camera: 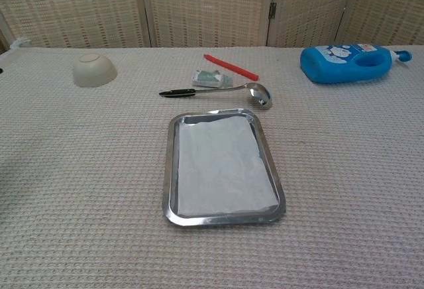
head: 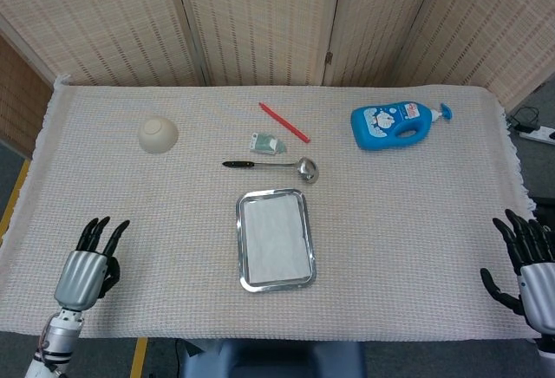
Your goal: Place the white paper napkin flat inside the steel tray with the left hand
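Note:
The white paper napkin (head: 275, 239) (camera: 222, 166) lies flat inside the steel tray (head: 242, 248) (camera: 170, 176) near the table's front middle. My left hand (head: 87, 262) hovers at the front left corner, far from the tray, fingers spread and holding nothing. At the front right edge my right hand (head: 525, 261) also has its fingers apart and empty. Neither hand shows in the chest view.
Behind the tray lie a ladle (head: 276, 166) (camera: 222, 91), a small green packet (head: 266, 143) (camera: 211, 78) and a red stick (head: 284, 123) (camera: 230, 67). A cream bowl (head: 158, 133) (camera: 95, 68) sits upside down at the back left. A blue bottle (head: 393, 125) (camera: 346, 63) lies at the back right.

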